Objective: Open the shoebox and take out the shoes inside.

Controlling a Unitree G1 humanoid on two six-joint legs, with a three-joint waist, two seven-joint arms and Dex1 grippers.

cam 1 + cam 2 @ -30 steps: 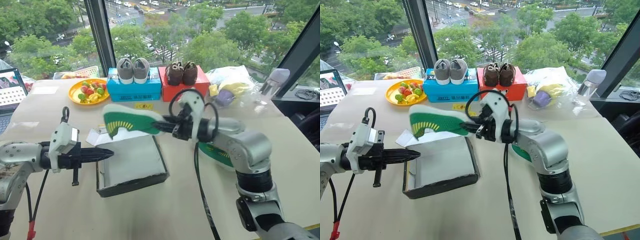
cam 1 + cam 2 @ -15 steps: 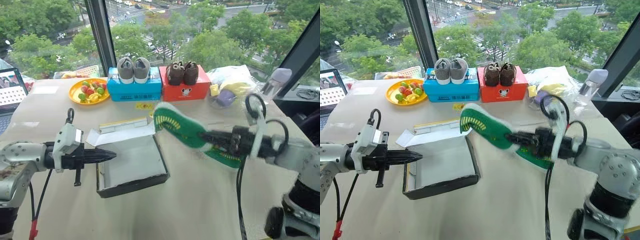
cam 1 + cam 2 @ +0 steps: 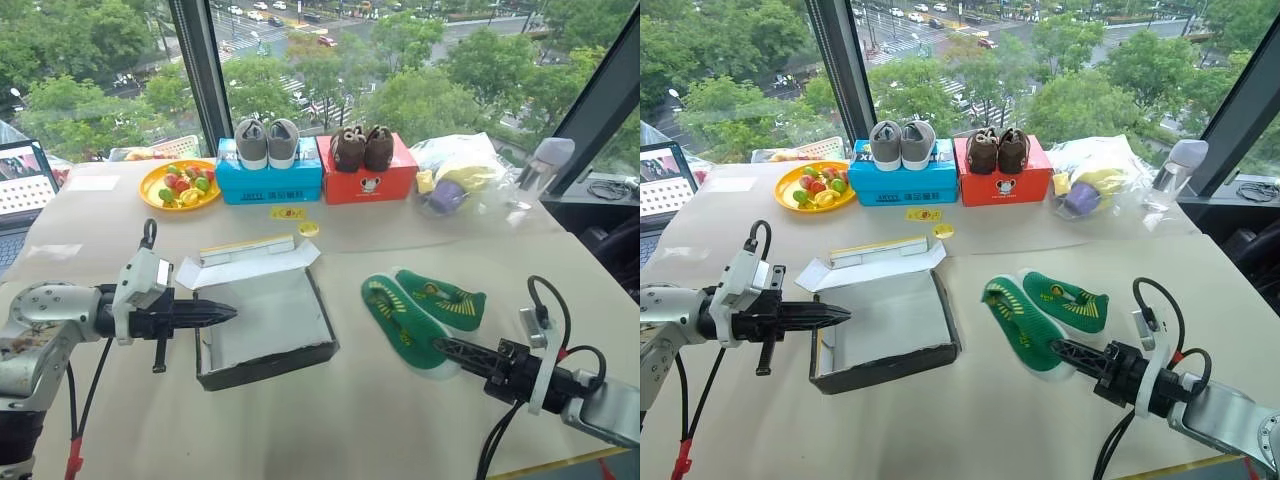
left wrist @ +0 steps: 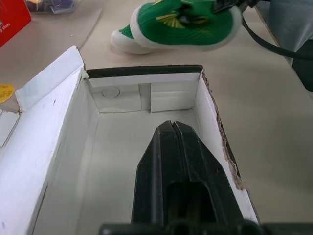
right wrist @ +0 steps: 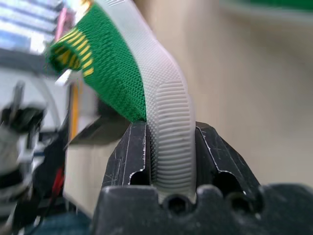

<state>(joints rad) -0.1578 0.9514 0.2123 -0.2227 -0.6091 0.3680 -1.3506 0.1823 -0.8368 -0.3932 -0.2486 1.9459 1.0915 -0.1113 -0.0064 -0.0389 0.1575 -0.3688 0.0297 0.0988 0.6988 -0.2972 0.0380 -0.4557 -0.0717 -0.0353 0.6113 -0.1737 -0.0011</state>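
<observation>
- A laptop (image 3: 20,185) is seen at the left edge of the surface (image 3: 330,430), partly cut off.
- The left hand (image 3: 228,314) is held level over the left side of the surface, its two black fingers pressed together with nothing between them. Its tip reaches just over the left wall of the shoebox; in the left wrist view the shut fingers (image 4: 173,161) point along the white inside of the box.
- A yellow plate (image 3: 180,185) of coloured fruit-like pieces is placed near the far left edge.
- The shoebox (image 3: 262,325) lies open near the middle of the surface, a little left of centre. Its black outer walls and white interior are visible, with nothing inside. The lid (image 3: 245,260) is folded back on the far side, white inner face up.
- A blue box (image 3: 268,172) with a grey pair on top, and a red box (image 3: 368,170) with a brown pair on top, are lined up along the far edge by the window.
- The shoes (image 3: 425,305) are found out of the box, right of it, the farther one on the surface, the nearer one held just above it.
- The right hand (image 3: 450,350) is seen near the front right corner, pinching the white sole edge of the nearer green shoe (image 5: 166,142); the shoe is clamped between both fingers.
- A clear bag (image 3: 465,170) with purple and yellow contents is set at the far right.
</observation>
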